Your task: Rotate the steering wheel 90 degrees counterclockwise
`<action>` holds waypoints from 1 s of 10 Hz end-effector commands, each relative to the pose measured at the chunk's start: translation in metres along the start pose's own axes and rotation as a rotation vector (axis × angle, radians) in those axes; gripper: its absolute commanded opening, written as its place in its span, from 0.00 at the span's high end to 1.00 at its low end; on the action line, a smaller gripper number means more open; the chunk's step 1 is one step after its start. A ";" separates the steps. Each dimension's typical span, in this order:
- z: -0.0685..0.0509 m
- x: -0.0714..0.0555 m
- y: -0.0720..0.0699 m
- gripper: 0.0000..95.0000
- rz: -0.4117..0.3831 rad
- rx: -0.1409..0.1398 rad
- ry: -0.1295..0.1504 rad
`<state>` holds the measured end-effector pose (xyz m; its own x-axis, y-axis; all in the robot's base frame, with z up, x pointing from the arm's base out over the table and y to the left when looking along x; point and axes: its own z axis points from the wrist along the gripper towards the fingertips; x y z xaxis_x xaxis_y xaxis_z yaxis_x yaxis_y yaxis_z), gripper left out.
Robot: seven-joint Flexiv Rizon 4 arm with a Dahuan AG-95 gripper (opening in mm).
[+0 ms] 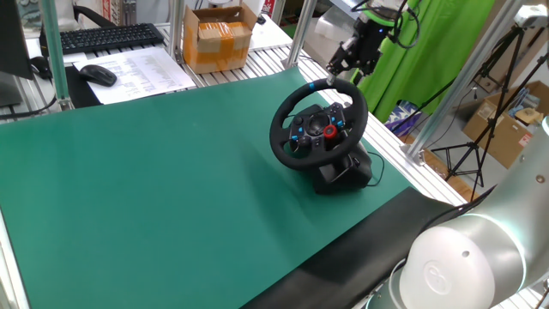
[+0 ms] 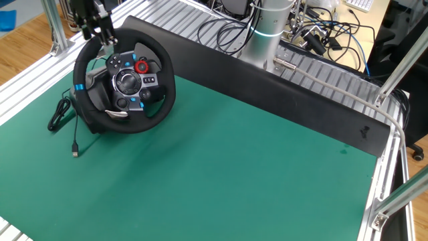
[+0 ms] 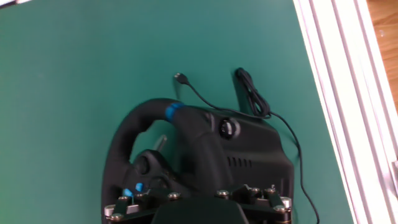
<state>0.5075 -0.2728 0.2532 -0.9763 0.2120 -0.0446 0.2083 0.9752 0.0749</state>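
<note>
The fingers (image 1: 341,67) of the gripper (image 1: 343,72) are seen in one fixed view pointing down at the top of the steering wheel (image 1: 319,125), close to its blue stripe (image 1: 323,84); whether they are spread or pressed together cannot be told. The wheel is stood tilted on its black base (image 1: 343,172) on the green mat (image 1: 154,189), below the fingers.

In the other fixed view, the gripper (image 2: 100,32) is shown at the upper left of the wheel rim (image 2: 160,100), seemingly touching it. A red knob (image 2: 141,65) is found on the hub, just beside the fingers. A black cable (image 2: 63,117) is laid on the mat further from them.

In the hand view, the fingers themselves are shown at the bottom edge. The wheel (image 3: 155,155) is seen below, with its blue stripe (image 3: 173,112) on the rim.
</note>
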 end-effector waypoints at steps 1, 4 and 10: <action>0.002 0.003 -0.004 0.20 0.032 0.004 0.000; 0.002 0.007 -0.005 0.60 0.015 -0.005 0.007; 0.003 0.008 -0.005 1.00 -0.007 -0.024 0.029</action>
<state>0.4990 -0.2758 0.2497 -0.9807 0.1949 -0.0158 0.1924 0.9762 0.0999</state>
